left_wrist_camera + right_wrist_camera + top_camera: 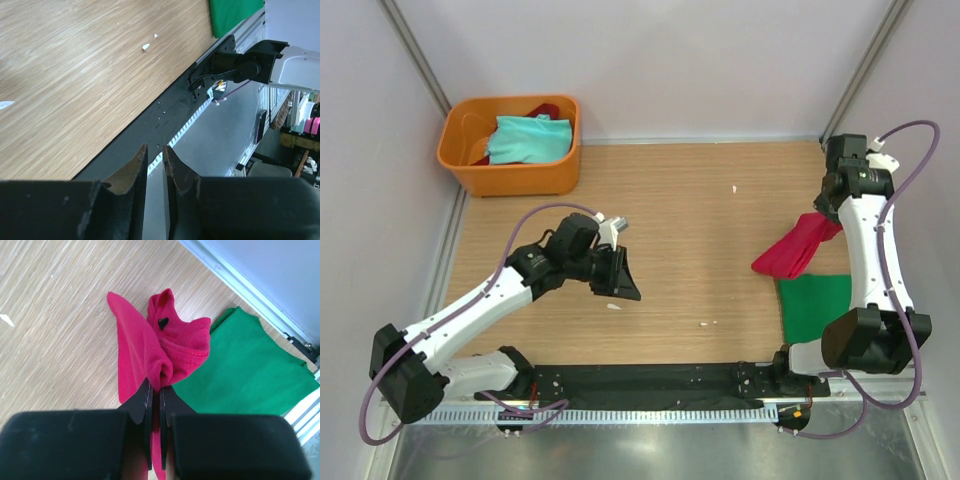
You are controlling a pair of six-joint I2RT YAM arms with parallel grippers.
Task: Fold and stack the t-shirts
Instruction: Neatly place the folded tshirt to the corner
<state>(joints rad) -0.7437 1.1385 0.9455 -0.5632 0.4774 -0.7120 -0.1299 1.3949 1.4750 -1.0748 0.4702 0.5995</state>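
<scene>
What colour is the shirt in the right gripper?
Bright red shirt; right wrist view shows it best.

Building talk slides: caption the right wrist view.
Right gripper shut on the bunched red t-shirt, the green t-shirt lying flat on the table.

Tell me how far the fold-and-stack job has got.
Done: the green t-shirt lies folded flat on the table, at the right. In hand: the right gripper pinches the red t-shirt, folded but bunched. To do: the teal t-shirt sits in the orange tub; the left gripper is empty. Nothing is stacked yet.
</scene>
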